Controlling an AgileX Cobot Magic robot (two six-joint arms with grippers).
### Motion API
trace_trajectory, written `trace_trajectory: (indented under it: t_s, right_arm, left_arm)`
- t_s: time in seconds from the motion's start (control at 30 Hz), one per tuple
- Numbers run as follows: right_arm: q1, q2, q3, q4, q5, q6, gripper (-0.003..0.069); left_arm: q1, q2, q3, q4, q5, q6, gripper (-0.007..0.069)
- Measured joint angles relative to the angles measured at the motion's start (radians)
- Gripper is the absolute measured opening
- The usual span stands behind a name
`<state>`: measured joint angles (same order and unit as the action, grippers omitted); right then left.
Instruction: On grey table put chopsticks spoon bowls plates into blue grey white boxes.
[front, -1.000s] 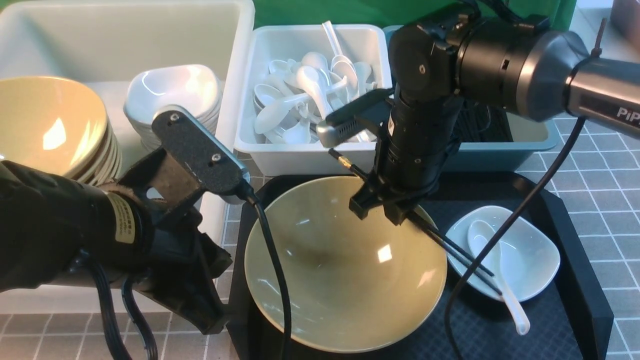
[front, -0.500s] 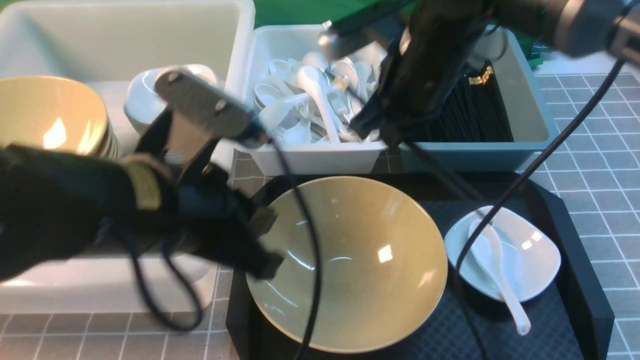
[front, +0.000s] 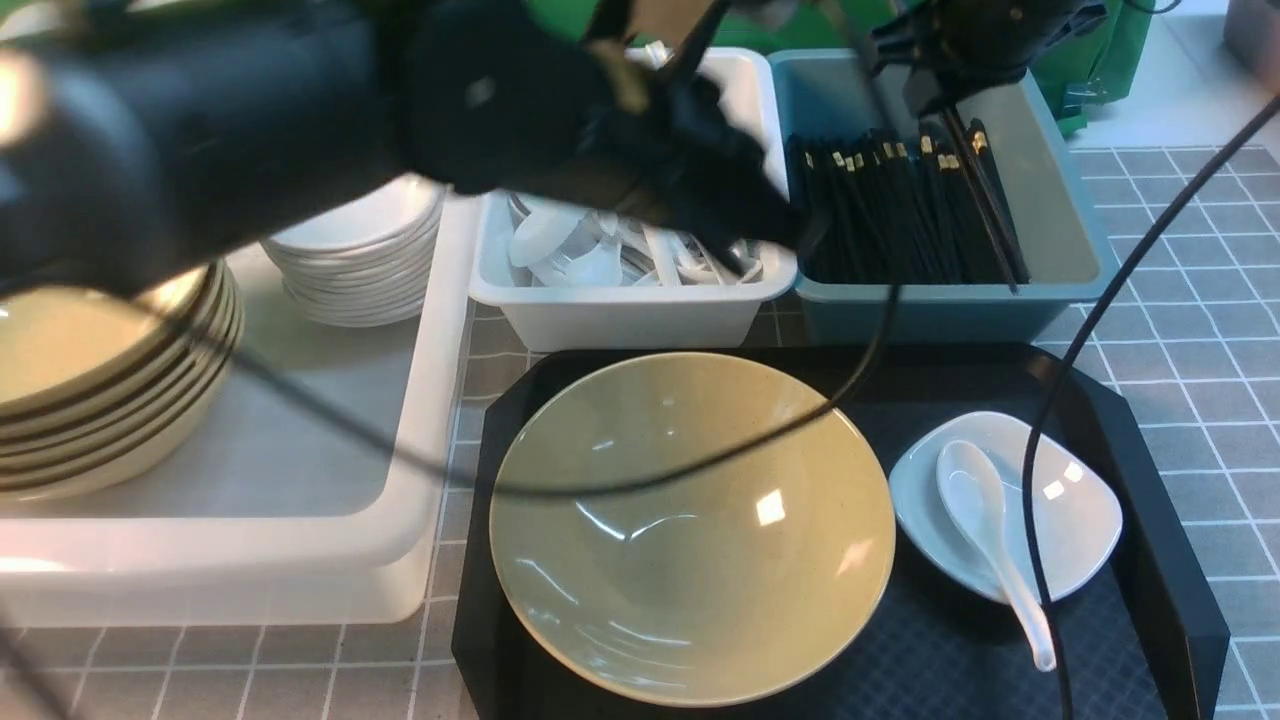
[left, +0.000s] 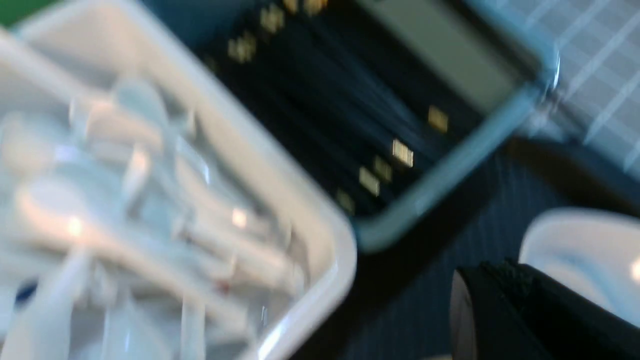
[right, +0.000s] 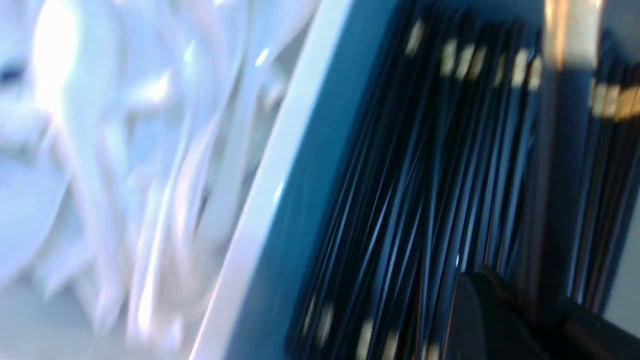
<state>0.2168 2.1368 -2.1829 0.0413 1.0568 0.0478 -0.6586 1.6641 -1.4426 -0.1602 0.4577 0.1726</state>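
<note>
The bowl (front: 690, 530), plate (front: 1075, 510) and spoon (front: 985, 520) are smooth and glossy — bright glints on each. The black tray (front: 1000, 660) is matt with a fine rough texture; the blue-grey box (front: 950, 315) and white box (front: 620, 320) look like smooth plastic, the chopsticks (front: 880, 215) faintly shiny black.

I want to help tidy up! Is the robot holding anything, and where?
Right fingers pinch the black chopsticks by their upper part, over the blue-grey box. Left fingers seem empty.

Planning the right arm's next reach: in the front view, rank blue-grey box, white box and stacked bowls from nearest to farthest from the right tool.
1. blue-grey box, beneath the right tool.
2. white box, beside it to the left.
3. stacked bowls, far left in the tub.
</note>
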Motion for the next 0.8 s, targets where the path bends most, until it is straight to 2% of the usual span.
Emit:
trace_trajectory:
  t_s: [0.13,0.37,0.53,0.67,0.8]
  right_arm:
    - [-0.05,0.092,-0.085,0.053,-0.066,0.014,0.0064]
    - [-0.097,0.242,-0.164,0.071,-0.32,0.055,0.0064]
    - [-0.1,0.297,-0.164,0.071,-0.371,0.062,0.0067]
    - [-0.1,0.311,-0.164,0.07,-0.354,0.062,0.01]
    - [-0.1,0.311,-0.173,0.069,-0.3,0.062,0.0304]
  left_arm:
    - [0.0,0.033,-0.023,-0.022,-0.053,0.005,-0.0008]
    - [0.0,0.036,-0.029,-0.034,-0.044,0.005,-0.0008]
    - [0.0,0.036,-0.029,-0.035,0.033,0.005,-0.0008]
    - [0.0,0.036,-0.029,-0.036,0.086,0.005,-0.0008]
    - [0.0,0.036,-0.029,-0.049,0.123,0.005,-0.0008]
